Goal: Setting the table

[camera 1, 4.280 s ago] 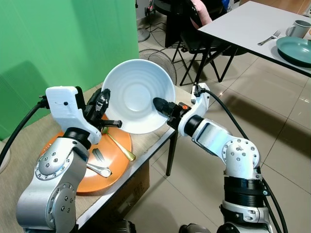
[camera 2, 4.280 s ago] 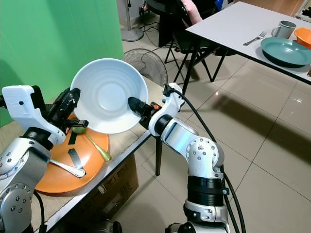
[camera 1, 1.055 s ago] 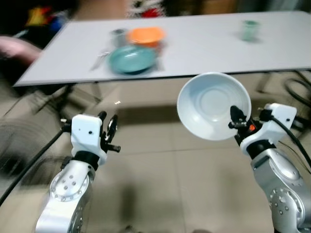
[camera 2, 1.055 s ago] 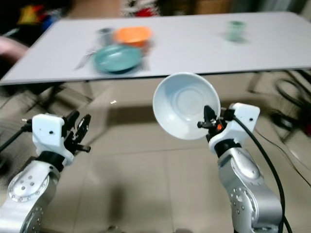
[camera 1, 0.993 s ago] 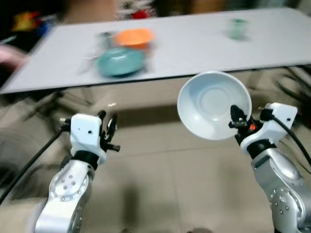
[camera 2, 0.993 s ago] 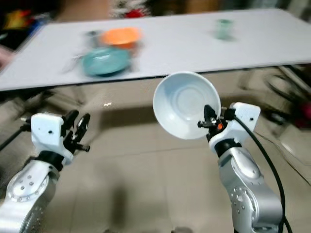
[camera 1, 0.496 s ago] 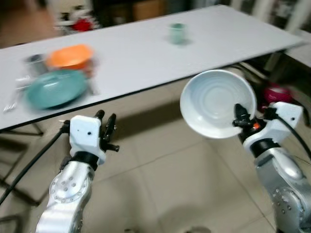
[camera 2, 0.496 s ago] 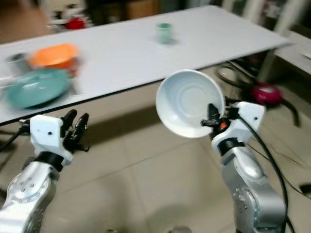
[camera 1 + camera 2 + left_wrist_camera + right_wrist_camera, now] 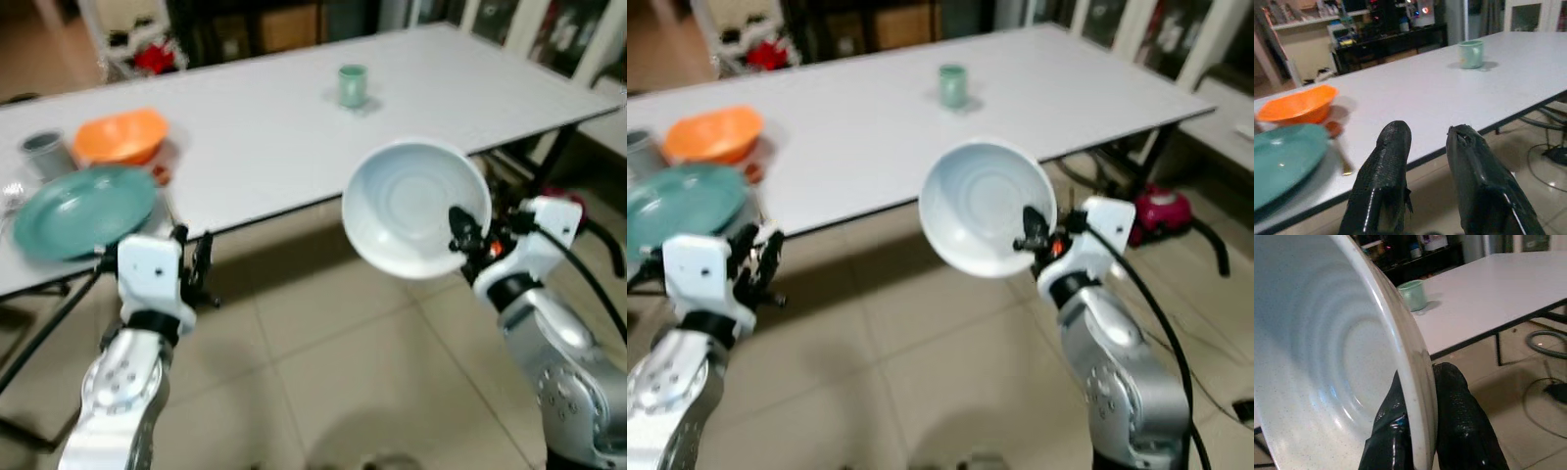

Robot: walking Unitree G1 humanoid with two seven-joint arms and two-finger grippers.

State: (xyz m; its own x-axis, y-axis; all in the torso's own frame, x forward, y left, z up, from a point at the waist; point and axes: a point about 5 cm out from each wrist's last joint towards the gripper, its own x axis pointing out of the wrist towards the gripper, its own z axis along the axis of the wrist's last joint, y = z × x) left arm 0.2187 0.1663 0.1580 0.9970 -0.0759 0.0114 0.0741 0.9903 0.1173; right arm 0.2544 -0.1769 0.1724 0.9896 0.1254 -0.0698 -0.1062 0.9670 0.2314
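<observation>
one white bowl [image 9: 415,207] is riding in the right gripper [image 9: 1420,396], pinched at its rim with one black finger inside the wall and the other outside, so the fingers are clamping the bowl's edge and nothing else. the bowl is tipped up on edge, its hollow facing the head camera, and it is hanging in the air over the tiled floor, in front of the long white table [image 9: 274,117] and just short of that table's near edge. it looks like glazed ceramic: stiff, smooth, probably slippery and fairly heavy for a single-point rim pinch, and likely to chip or shatter if it drops onto the tiles. a rim hold like this is probably letting the bowl swing as the robot is walking, so a deep bite on the rim seems wise. the left gripper [image 9: 1425,147] is hovering empty near the table's near edge, its two fingers standing slightly apart with a gap between them. on the table, a teal plate [image 9: 83,211] and an orange bowl [image 9: 122,135] are sitting toward the left end, with a grey cup [image 9: 46,154] beside them, and a green cup [image 9: 353,85] is standing well apart toward the far side.
</observation>
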